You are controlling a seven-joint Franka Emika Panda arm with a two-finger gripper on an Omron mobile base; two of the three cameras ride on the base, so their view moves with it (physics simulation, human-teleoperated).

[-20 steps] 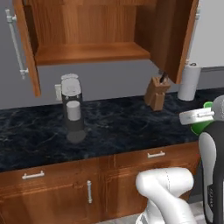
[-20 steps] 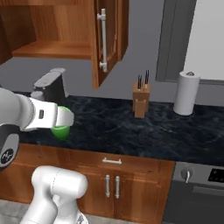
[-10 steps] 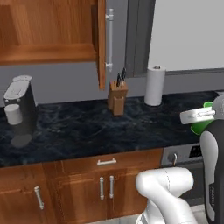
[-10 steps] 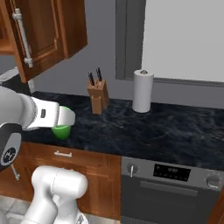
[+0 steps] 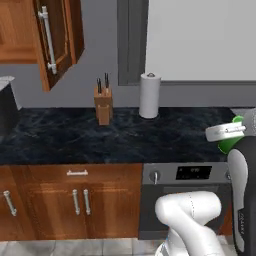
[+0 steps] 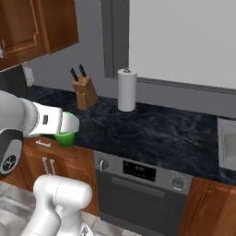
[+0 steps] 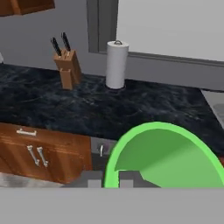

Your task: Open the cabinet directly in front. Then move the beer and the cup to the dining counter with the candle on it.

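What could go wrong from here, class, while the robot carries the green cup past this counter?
1. The end effector pinches the cup by its rim alone, so a jolt from the base might twist it loose.
2. The cup rides at about counter height; a swing could clip the counter edge.
3. The cabinet door stands open over the counter; a raised arm could strike it.

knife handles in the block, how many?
2. Both dark handles stick up side by side from the top of the wooden knife block, which stands on the black counter left of the paper towel roll. Any shorter knives inside the block would be hidden.
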